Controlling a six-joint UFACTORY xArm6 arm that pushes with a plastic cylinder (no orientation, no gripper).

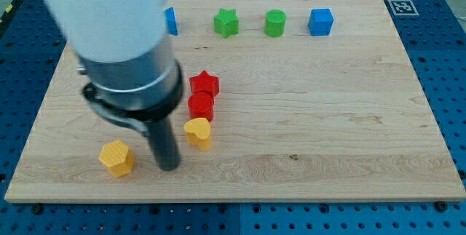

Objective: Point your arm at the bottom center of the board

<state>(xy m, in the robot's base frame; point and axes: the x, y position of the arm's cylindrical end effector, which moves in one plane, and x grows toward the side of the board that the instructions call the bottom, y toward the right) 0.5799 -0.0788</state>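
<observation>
My tip point(168, 166) rests on the wooden board point(328, 118) near the view's bottom left. It lies between a yellow hexagonal block point(116, 158) to its left and a yellow heart-shaped block point(198, 132) just to its upper right. A red cylinder point(201, 105) and a red star point(204, 84) stand in a column above the yellow heart. Along the view's top stand a blue block point(170, 20), partly hidden by the arm, a green star point(226, 22), a green cylinder point(275, 23) and a blue cube point(320, 21).
The arm's large white and dark body point(124, 46) covers the board's upper left. A black-and-white marker point(399, 6) sits at the board's top right corner. A blue perforated table point(451, 60) surrounds the board.
</observation>
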